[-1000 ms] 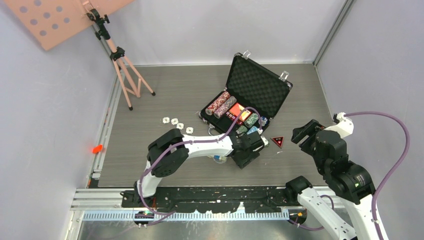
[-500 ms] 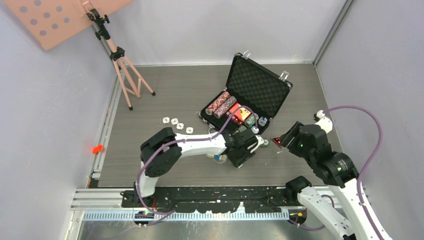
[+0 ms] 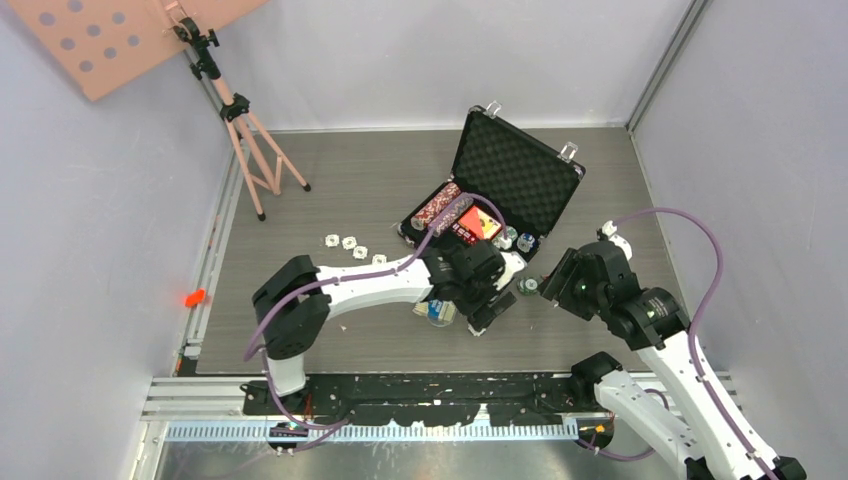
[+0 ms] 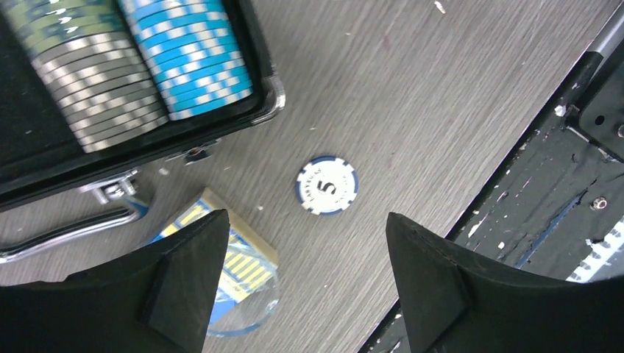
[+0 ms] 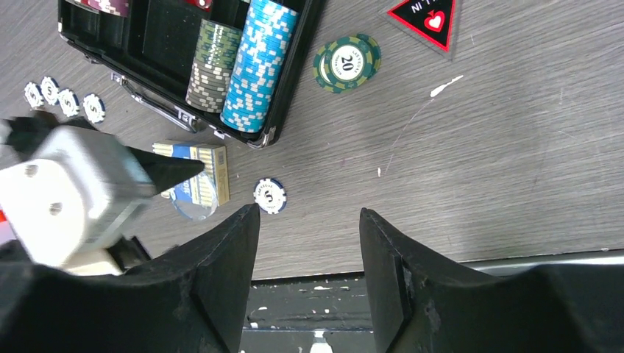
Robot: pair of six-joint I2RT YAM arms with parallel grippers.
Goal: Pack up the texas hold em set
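My left gripper [image 4: 307, 220] has its fingers apart and empty over the loose blue chip [image 4: 327, 184], just outside the case [image 4: 169, 143]. My right gripper [image 5: 309, 215] is also spread and empty, near the same chip. Risk: the arms collide, or the flat chip skids. The card deck [image 4: 228, 254] crowds my left side; green chips [image 5: 346, 64] are also loose.

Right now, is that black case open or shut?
Open. The briefcase has its lid raised with the foam lining exposed, and rows of poker chips show inside.

"5" on the blue-white chip [image 4: 327, 184], "20" on the green chip [image 5: 346, 62], "NI" on the black-red triangle [image 5: 427, 15].
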